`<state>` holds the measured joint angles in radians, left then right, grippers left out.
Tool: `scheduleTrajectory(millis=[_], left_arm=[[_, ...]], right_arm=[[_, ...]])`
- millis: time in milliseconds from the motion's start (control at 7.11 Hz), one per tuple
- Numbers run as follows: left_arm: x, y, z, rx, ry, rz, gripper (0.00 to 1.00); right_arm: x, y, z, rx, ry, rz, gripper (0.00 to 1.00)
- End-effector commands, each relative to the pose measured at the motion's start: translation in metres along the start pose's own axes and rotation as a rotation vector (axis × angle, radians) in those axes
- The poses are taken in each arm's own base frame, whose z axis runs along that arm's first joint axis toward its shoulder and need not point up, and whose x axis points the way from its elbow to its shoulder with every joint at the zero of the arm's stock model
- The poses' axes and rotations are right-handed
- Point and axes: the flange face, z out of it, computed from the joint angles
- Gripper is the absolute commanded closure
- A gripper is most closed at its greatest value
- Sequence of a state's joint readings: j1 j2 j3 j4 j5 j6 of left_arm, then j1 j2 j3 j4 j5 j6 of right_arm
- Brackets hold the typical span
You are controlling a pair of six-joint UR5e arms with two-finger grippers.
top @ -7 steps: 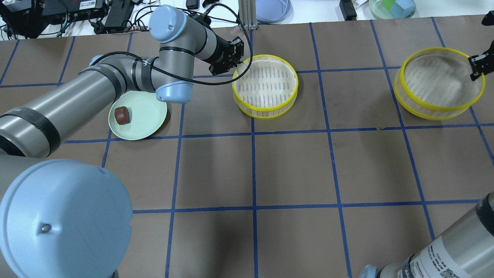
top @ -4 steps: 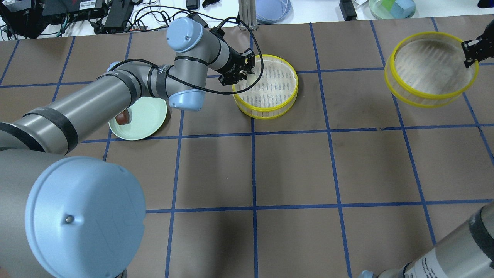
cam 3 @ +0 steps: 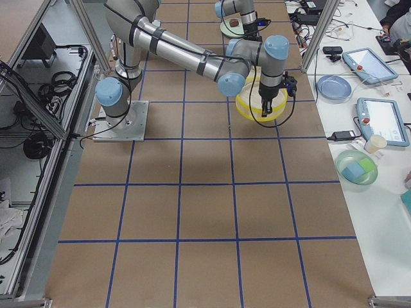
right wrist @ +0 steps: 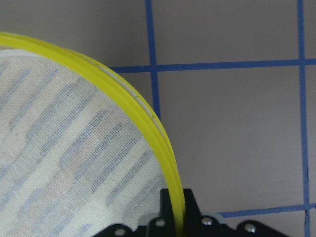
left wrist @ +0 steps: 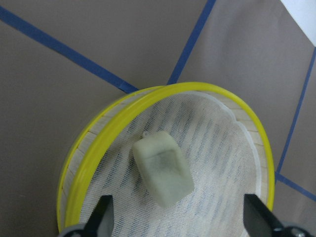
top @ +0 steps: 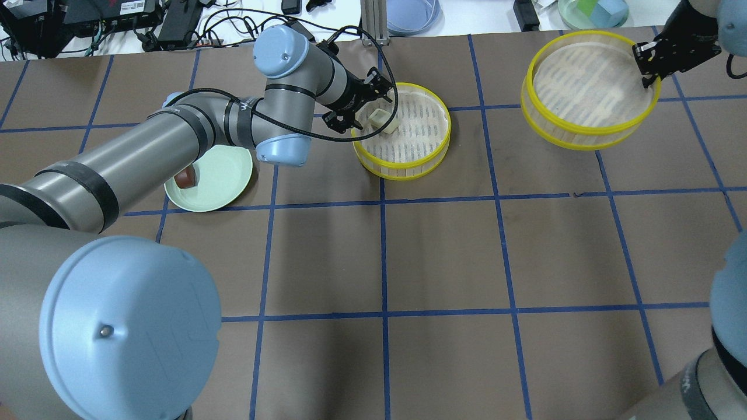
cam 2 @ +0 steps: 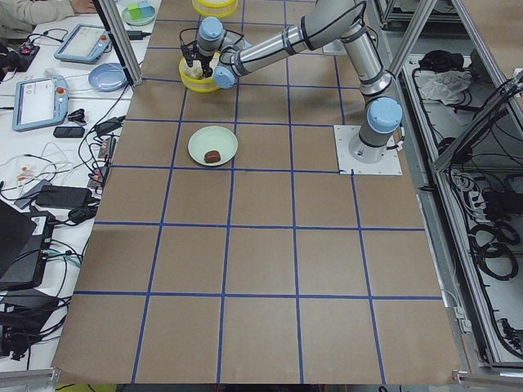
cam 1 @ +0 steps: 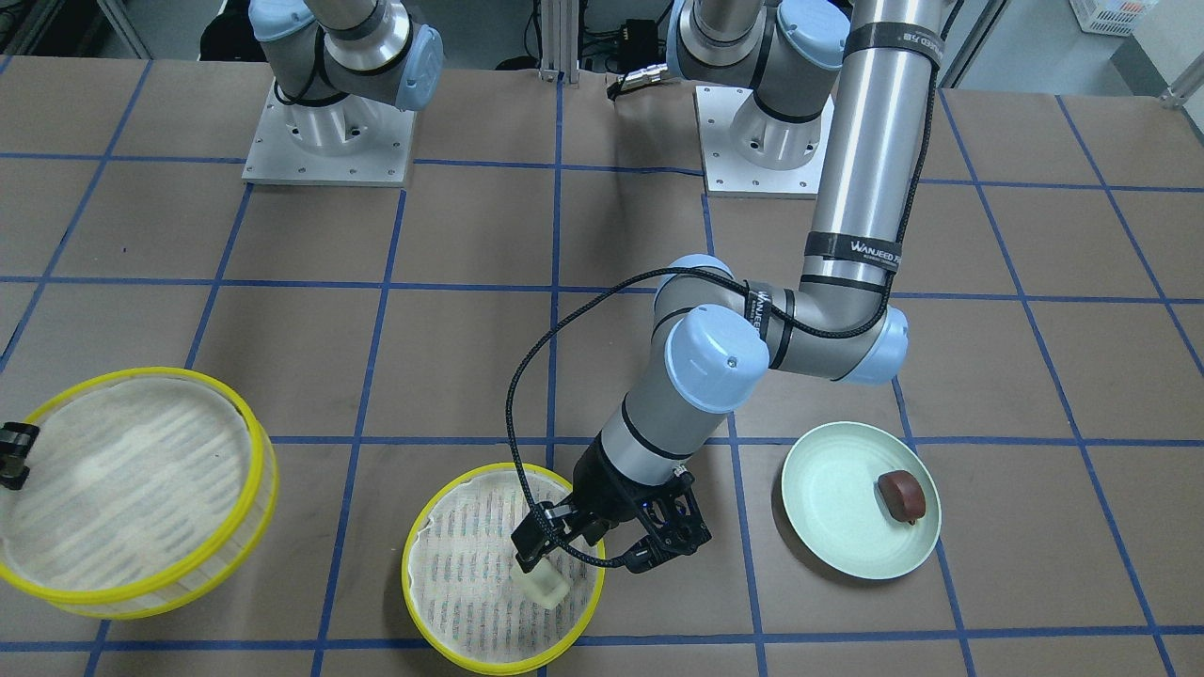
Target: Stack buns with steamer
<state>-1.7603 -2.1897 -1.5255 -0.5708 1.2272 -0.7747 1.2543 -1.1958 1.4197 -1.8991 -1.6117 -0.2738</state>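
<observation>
One creamy-white bun lies inside the steamer tray beneath the released left hand; the brown bun sits on the green plate. Right hand grasps the second steamer tray by its rim.

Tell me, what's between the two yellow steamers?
Only bare table and a blue tape line lie between the left steamer and the right steamer, as the overhead view shows.

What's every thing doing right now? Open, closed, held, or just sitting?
White bun: lying loose in the middle steamer.
Left pincer: open, above that bun.
Brown bun: sitting on the green plate.
Second steamer: empty, gripped at its rim.
Right pincer: shut on that rim.
</observation>
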Motion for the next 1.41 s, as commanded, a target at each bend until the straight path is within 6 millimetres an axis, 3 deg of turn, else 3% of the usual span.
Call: scheduleTrajectory(millis=[0, 281, 422, 562, 703, 844, 984, 1266], left_arm=[[0.006, -0.017, -0.052, 0.028, -0.060, -0.008, 0.00], [-0.029, -0.063, -0.137, -0.016, -0.208, 0.100, 0.00], [-0.069, -0.088, -0.168, -0.039, -0.282, 0.184, 0.00], [-0.109, -0.110, -0.183, -0.064, -0.398, 0.288, 0.00], [-0.146, -0.128, -0.193, -0.095, -0.521, 0.391, 0.00], [-0.186, -0.141, -0.191, -0.136, -0.551, 0.390, 0.00], [-0.220, -0.141, -0.170, -0.197, -0.556, 0.389, 0.00], [-0.254, -0.133, -0.123, -0.263, -0.561, 0.425, 0.00]], right_arm=[[-0.091, 0.011, -0.004, -0.011, -0.010, 0.000, 1.00], [-0.186, 0.024, -0.014, 0.005, -0.027, 0.041, 1.00], [-0.225, 0.028, -0.015, 0.035, -0.046, 0.043, 1.00], [-0.276, 0.035, -0.012, 0.060, -0.078, 0.026, 1.00], [-0.301, 0.039, 0.001, 0.041, -0.091, 0.034, 1.00], [-0.305, 0.028, 0.016, 0.059, -0.096, 0.026, 1.00], [-0.307, 0.013, 0.030, 0.100, -0.104, 0.038, 1.00], [-0.296, 0.005, 0.041, 0.096, -0.086, 0.077, 1.00]])
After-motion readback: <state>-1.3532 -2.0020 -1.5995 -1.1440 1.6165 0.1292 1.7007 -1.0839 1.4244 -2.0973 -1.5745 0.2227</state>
